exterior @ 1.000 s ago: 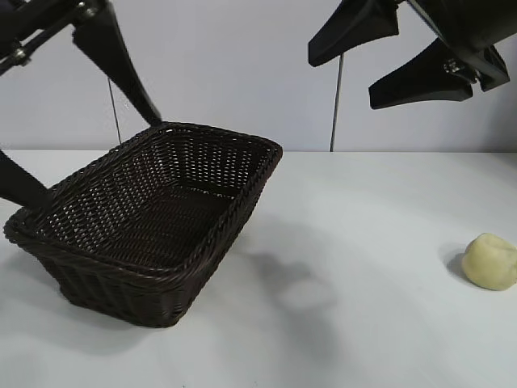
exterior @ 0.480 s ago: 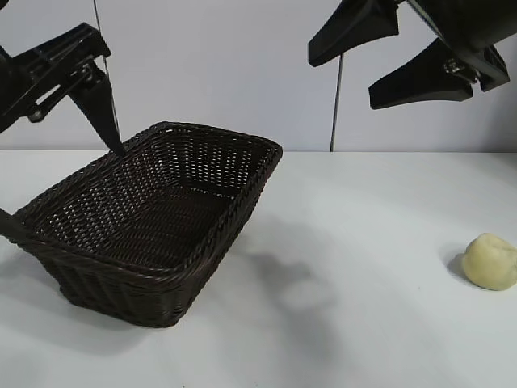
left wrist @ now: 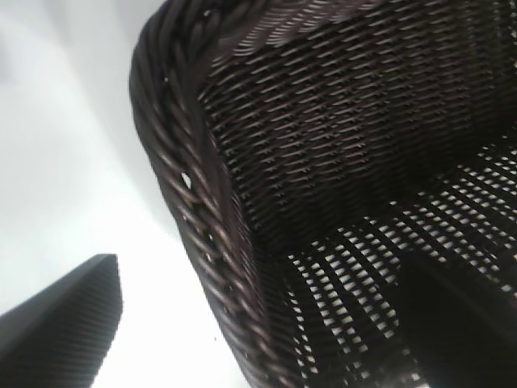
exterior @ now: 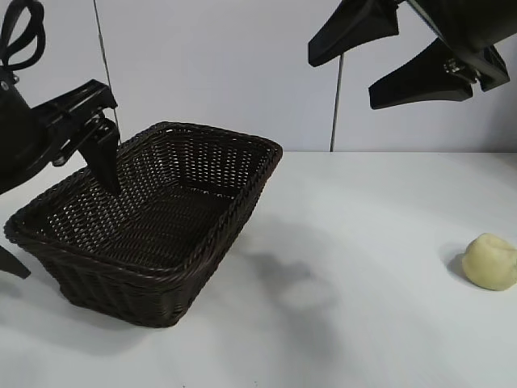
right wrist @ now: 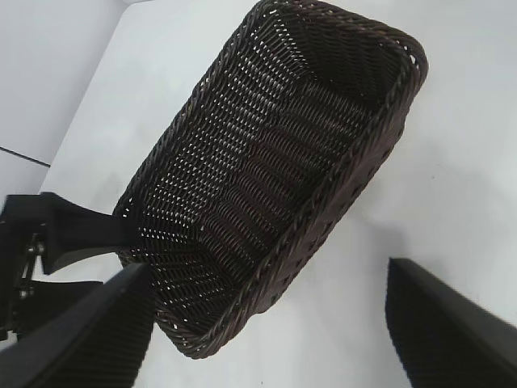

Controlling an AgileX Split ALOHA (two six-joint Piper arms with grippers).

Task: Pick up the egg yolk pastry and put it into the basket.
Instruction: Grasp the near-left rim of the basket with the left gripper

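— Far out on the right of the table (exterior: 363,242), found the pastry (exterior: 489,261), sitting alone and untouched, well apart from the basket (exterior: 242,194).

— Anything in the basket?

— Saw nothing inside. Noted it over on the left, open side up, with the left gripper (exterior: 71,232) at its outer end.

— Clamped on it?

— Not clamped, judging by the wrist view. Fingers spread, one down inside the weave, the other outside the wall, straddling the end of the basket. Held nothing.

— And on the other side?

— Spotted the right gripper (exterior: 341,81) high above the table, roughly between basket and pastry, fingers parted wide, empty.

— So which step?

— Judged it an early one: left gripper already at the basket, pastry pickup undone.

— Needed next?

— Probably called for bringing the right gripper down and outward over the pastry, keeping the fingers wide enough to clear the dome, closing gently on so soft-looking a lump, then lifting and carrying it leftward over the rim before letting go.
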